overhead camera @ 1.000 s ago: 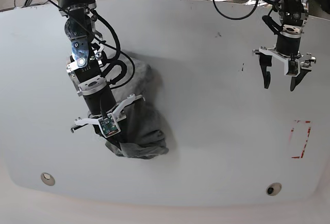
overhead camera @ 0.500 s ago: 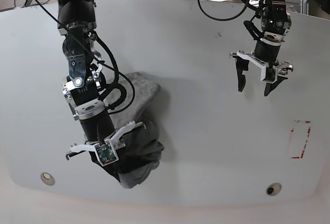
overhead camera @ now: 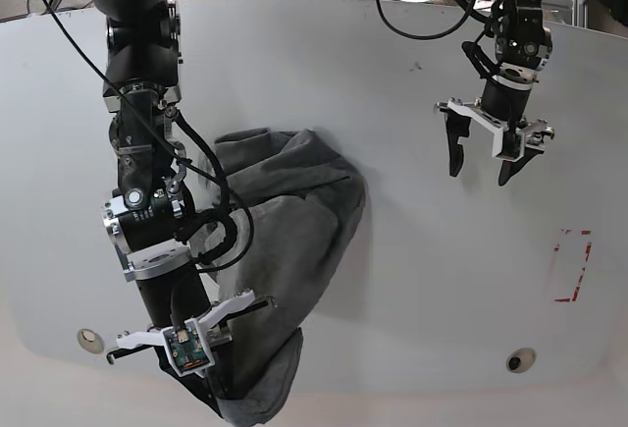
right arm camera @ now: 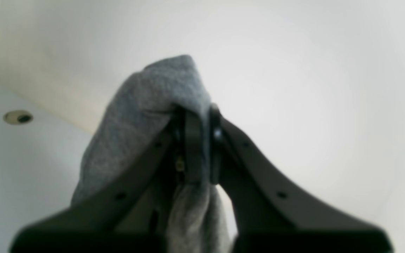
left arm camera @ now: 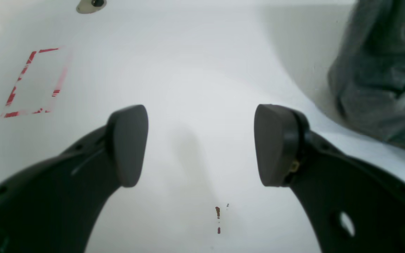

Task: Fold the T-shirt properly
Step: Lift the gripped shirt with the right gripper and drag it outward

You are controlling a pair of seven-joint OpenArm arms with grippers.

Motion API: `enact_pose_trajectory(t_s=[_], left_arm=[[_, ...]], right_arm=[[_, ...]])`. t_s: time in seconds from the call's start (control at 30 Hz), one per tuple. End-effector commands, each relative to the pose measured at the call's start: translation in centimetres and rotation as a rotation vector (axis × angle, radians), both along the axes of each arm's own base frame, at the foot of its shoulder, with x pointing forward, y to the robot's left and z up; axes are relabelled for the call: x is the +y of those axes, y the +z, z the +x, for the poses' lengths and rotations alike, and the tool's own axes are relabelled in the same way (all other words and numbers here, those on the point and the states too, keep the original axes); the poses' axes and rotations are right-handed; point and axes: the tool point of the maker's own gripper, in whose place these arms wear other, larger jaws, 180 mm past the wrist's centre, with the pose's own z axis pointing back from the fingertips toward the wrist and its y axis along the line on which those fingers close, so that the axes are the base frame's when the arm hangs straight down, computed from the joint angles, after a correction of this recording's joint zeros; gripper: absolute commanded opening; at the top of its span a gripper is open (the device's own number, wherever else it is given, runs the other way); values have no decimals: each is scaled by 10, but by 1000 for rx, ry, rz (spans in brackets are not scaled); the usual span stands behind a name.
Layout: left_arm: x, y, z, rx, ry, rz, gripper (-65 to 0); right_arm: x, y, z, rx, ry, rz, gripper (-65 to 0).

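The dark grey T-shirt (overhead camera: 294,221) lies bunched and stretched on the white table (overhead camera: 412,280), running from the middle left down to the front edge. My right gripper (overhead camera: 221,393) is at that front edge, shut on a fold of the T-shirt (right arm camera: 153,105). In the right wrist view the right gripper (right arm camera: 197,147) pinches the cloth, which drapes over its left finger. My left gripper (overhead camera: 479,174) hovers open over bare table at the right, well apart from the shirt. The left wrist view shows the left gripper (left arm camera: 202,144) with nothing between its pads, and the T-shirt (left arm camera: 381,70) at the upper right.
A red tape rectangle (overhead camera: 572,266) marks the table at the right, also the red tape rectangle (left arm camera: 33,82). Round holes sit near the front edge: one hole (overhead camera: 90,340) at the left and another hole (overhead camera: 520,359) at the right. Cables hang behind the table.
My right arm has drawn the T-shirt toward the front edge, stretching it out longer. My left gripper shifted toward the T-shirt and slightly down, then stayed still, open.
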Motion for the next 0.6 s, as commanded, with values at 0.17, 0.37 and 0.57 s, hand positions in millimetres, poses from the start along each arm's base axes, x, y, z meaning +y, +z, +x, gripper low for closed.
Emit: enact_pose_trajectory(t_s=[0.17, 0.37, 0.57], left_arm=[[-14, 16, 13, -56, -42, -5, -208], [-20, 22, 16, -67, -63, 1, -208], [-34, 27, 21, -80, -97, -9, -209]], right_arm=[[-17, 49, 3, -130, -32, 19, -650], [-14, 71, 1, -179, -26, 10, -649], [-13, 95, 0, -227, -27, 2, -648]])
